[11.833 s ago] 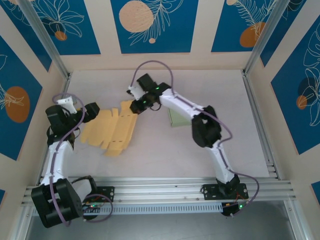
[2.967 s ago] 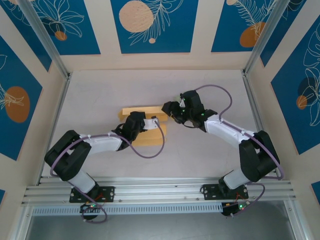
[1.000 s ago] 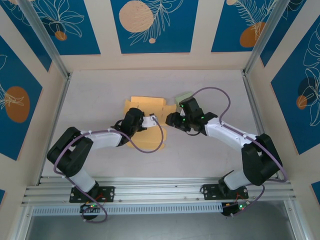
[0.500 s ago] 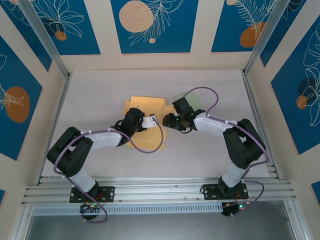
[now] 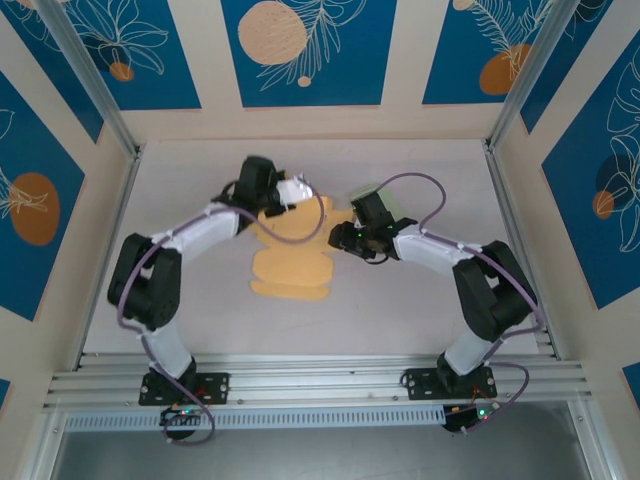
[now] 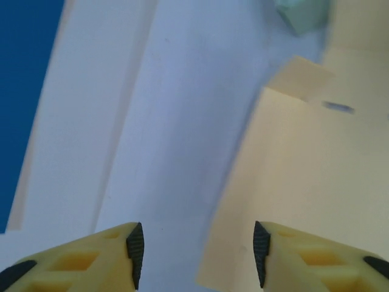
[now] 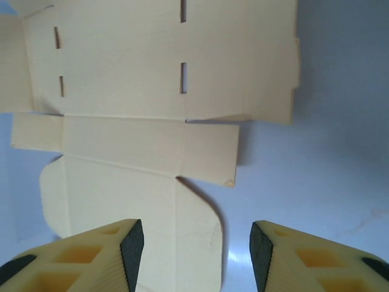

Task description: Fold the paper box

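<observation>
The table (image 5: 420, 300) is pale and bare along its near edge. Its far middle is partly covered by both arms.

The box (image 5: 290, 270) lies flat and unfolded on the table, a little left of centre, with a rounded flap at its near end. In the top view its far end is hidden under the left arm's wrist and cable, and its right edge goes out of sight under the right arm's wrist. I cannot tell from that view whether either wrist touches the sheet.

The left claw (image 6: 197, 234) is released, its pads apart with nothing between them but table and the sheet's edge. In its own blurred view the box fills the right side. The sheet's edge runs on a slant from the gap between the pads up to a corner flap. A small dark mark on the sheet is too smeared to read.

The right claw (image 7: 194, 234) is also released and grasps nothing. The box lies spread below and ahead of it, one rounded flap showing in the gap between the pads and slotted panels beyond. The frame cuts off the sheet's left and far edges.

A green piece (image 6: 301, 13) sits past the box's corner, cropped and blurred.
</observation>
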Motion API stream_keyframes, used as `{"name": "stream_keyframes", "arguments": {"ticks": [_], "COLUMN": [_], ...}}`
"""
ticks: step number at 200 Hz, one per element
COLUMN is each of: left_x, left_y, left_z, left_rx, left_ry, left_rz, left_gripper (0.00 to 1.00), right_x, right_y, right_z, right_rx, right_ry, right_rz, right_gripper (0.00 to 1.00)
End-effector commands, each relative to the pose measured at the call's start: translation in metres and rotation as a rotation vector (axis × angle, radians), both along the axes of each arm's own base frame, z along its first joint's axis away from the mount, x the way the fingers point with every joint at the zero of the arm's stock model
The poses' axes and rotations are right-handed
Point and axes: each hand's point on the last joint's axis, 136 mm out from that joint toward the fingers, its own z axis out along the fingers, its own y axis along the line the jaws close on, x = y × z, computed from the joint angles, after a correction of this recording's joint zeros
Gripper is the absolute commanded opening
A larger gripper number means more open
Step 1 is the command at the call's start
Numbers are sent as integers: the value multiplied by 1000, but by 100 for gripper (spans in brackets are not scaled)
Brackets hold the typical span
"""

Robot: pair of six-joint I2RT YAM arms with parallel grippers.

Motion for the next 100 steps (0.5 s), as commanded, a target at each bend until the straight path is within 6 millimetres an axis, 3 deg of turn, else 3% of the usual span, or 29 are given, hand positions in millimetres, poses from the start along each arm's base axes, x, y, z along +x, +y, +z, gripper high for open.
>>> {"name": "stream_keyframes", "arguments": {"ticks": [1,29,50,70,100], "left_x": [-22,3,24,41,49], "left_y": [-2,-7,-13,-20,-20], "left_z": [-52,-71,-78,-82,-89], "left_rx": [4,8,-3,-29,-50], "left_ry": [387,530,566,591,627], "left_rz": [-112,-137,-146,-159,-170], "left_gripper": [58,79,85,88,91], "right_x": [-16,-32,-44,-54,-71], "right_y": [-8,-20,-24,-29,-38], "right_z": [13,22,29,35,42], "right_rx": [16,20,23,3,-17], "right_ry": [-9,-28,-39,-41,-46], "right_rz": [-4,-18,-4,1,-25], "right_gripper": [59,77,86,90,93]}}
